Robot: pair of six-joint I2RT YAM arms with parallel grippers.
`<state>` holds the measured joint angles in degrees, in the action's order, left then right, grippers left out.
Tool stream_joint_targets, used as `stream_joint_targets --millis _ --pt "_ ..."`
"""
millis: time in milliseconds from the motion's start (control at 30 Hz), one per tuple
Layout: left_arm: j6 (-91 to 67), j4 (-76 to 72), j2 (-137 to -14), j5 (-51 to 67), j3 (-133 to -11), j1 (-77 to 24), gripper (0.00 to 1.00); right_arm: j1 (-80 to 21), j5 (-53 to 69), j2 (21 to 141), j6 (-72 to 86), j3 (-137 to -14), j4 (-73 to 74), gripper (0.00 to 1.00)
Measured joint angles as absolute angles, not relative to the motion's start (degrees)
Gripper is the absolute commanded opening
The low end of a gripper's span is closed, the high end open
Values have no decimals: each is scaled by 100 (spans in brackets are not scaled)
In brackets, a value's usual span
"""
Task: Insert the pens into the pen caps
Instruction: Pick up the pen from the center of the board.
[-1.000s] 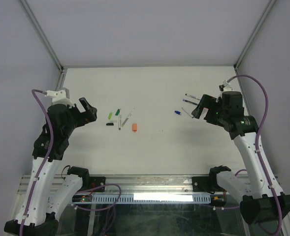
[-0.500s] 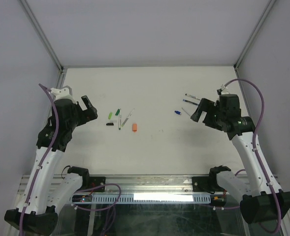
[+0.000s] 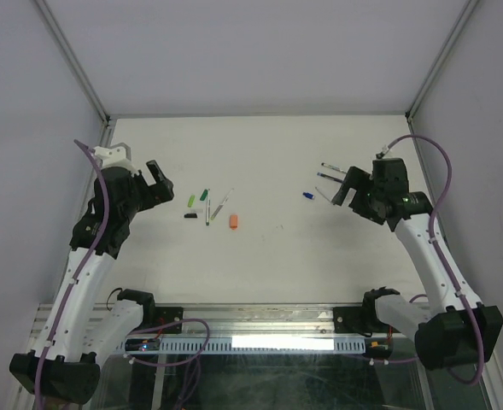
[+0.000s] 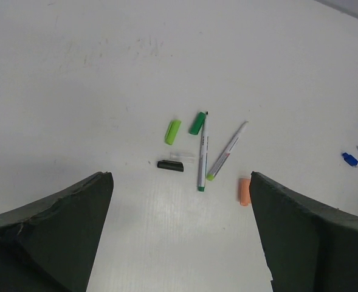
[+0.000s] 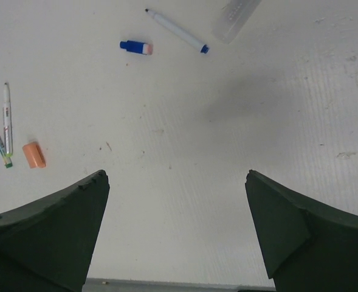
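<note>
Both arms (image 3: 74, 295) are white-shelled with black joints (image 3: 106, 224), looping purple cables (image 3: 428, 141) and matte black gripper fingers (image 4: 45, 234).

I see two pale pens lying flat in a narrow V: the green-tipped pen (image 4: 202, 152) and the lime-tipped pen (image 4: 227, 151); just left of them lie the lime cap (image 4: 173, 131), the dark green cap (image 4: 197, 123) and the black cap (image 4: 170, 165); the orange cap (image 4: 244, 191) lies to their right; well apart, the blue cap (image 5: 136, 47) sits near the blue-ended pen (image 5: 177, 30); two slim dark pens (image 3: 332, 168) lie just beyond.

Before me a matte white table (image 3: 260, 256), pale grey walls (image 3: 234, 51), metal corner posts (image 3: 72, 60), bright strip light (image 3: 285, 342) at near edge
</note>
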<state>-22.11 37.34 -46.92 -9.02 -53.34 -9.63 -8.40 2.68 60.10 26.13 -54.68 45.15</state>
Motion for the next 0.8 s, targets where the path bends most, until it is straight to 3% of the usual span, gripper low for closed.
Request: stream_joint_targets --millis 333,800 --pt "-1811 3267 -4639 -580 -4595 -965 99 -799 -923 6956 3361 -5470 4235 91" --pt "-1728 3028 -4687 -397 -4556 -1177 99 -628 -1330 9094 3830 -6180 3870 81"
